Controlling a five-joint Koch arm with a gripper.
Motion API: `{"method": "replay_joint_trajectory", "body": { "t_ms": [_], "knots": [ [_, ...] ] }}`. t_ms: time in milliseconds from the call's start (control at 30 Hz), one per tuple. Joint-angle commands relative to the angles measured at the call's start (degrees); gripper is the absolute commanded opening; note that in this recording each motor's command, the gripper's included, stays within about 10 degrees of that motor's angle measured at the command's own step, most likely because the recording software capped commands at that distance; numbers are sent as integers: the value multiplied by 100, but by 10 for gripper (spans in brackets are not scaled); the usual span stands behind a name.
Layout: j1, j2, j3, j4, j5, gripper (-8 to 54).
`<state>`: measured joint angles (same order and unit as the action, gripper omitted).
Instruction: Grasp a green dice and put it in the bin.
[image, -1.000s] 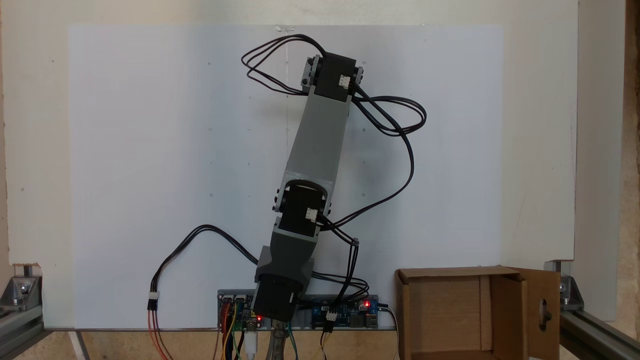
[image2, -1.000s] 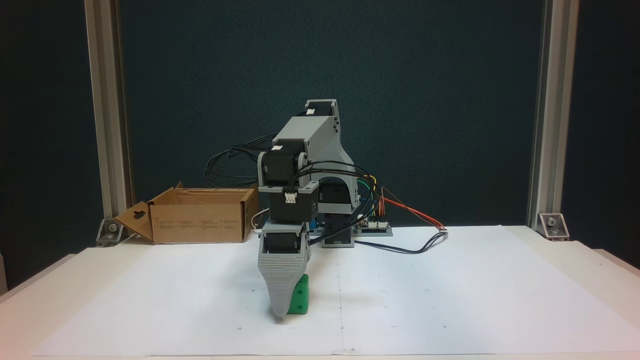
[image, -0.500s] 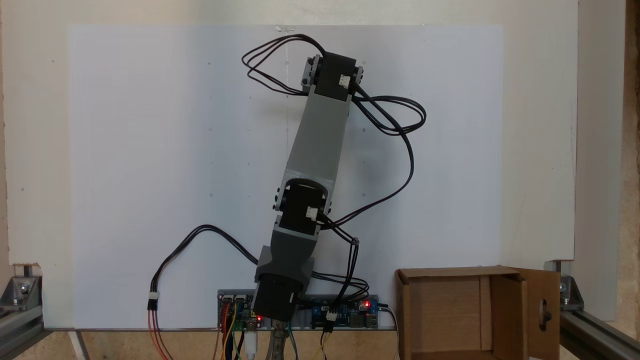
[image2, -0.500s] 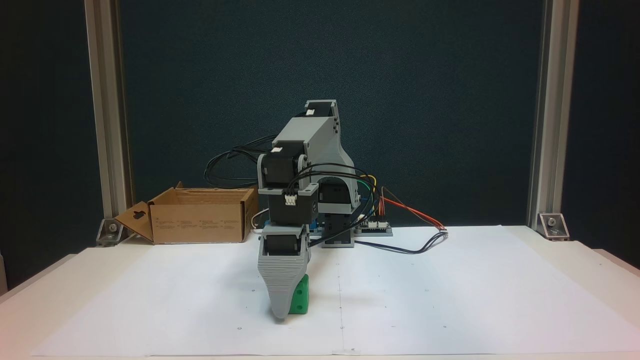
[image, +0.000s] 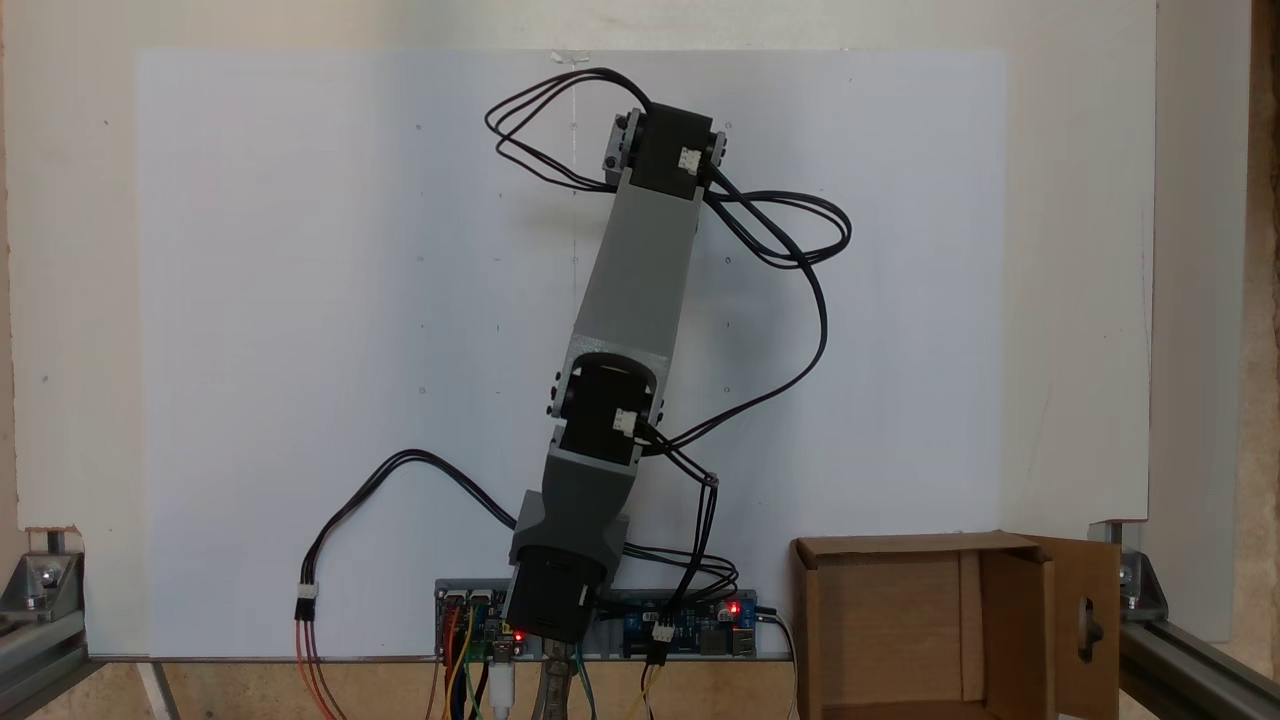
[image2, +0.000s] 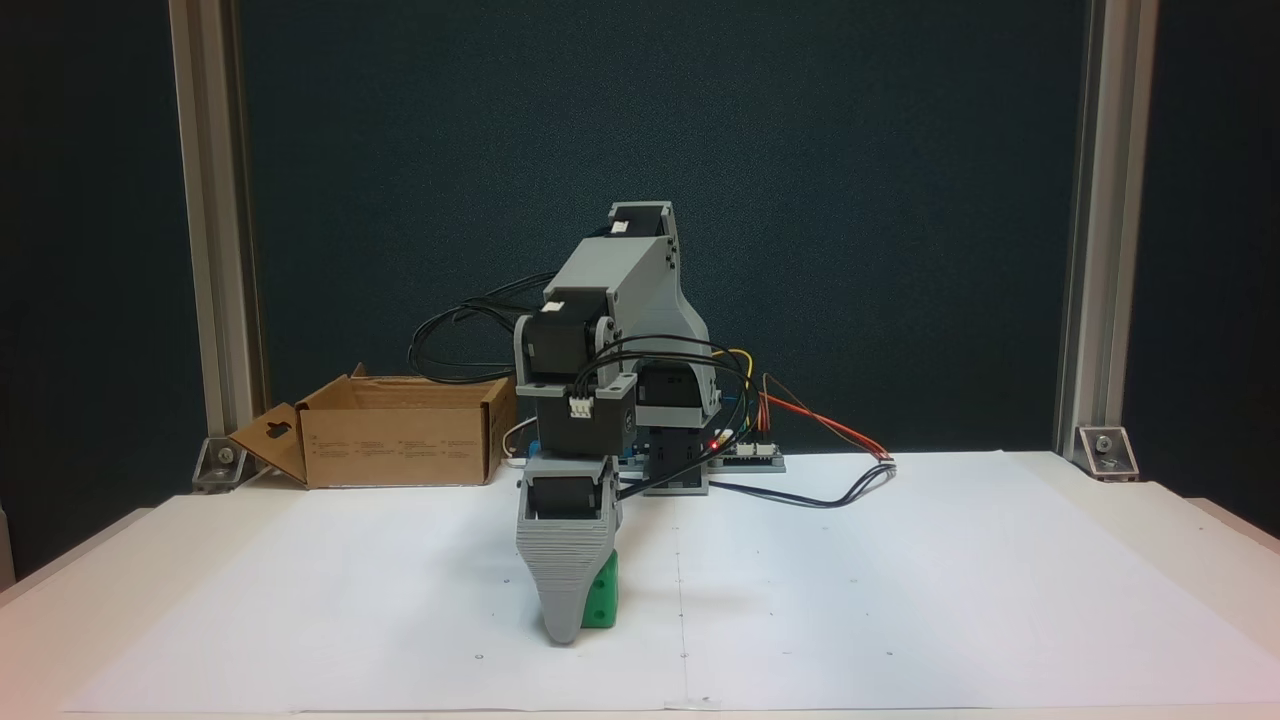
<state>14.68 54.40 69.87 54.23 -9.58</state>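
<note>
Side-on fixed view, left to right. Brown corrugated cardboard bin (image2: 400, 430) with upright flaps sits far left, by the aluminium post; the flap with the cut-out hand hole folds out toward the left. Grey ribbed printed gripper (image2: 562, 632) points straight down at the white paper sheet (image2: 900, 580), tip at or just off the sheet. Small bright green dice (image2: 602, 600) with sunken pips sits directly behind and to the right of the front jaw, touching it, low on the paper, near the centre line. One jaw hides the other here, so I cannot tell whether the fingers are clenched on the dice or loose.

In the top-down fixed view the grey arm (image: 640, 270) covers the dice; bin (image: 900, 620) is near right, beside the controller boards (image: 690, 620).

Risks, my read:
- Grip unconfirmed. If the jaws only pinch a rounded edge, the dice could pop out on lift.
- Tip so low that a swing without lifting could drag on the paper.
- Bin is well apart from the dice; upright flaps could catch a low carry.
- Loose black cables (image: 800, 240) could snag on rotation.
</note>
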Motion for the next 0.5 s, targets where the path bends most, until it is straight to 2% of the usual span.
{"method": "replay_joint_trajectory", "body": {
  "t_ms": [0, 67, 200, 333, 467],
  "knots": [
    [-62, 88, -88, -18, -272, 388],
    [-70, 88, -88, -9, -272, 377],
    [-88, 88, -88, -9, -272, 301],
    [-141, 88, -79, 18, -264, 277],
    [-149, 88, -79, 9, -264, 188]
  ]
}}
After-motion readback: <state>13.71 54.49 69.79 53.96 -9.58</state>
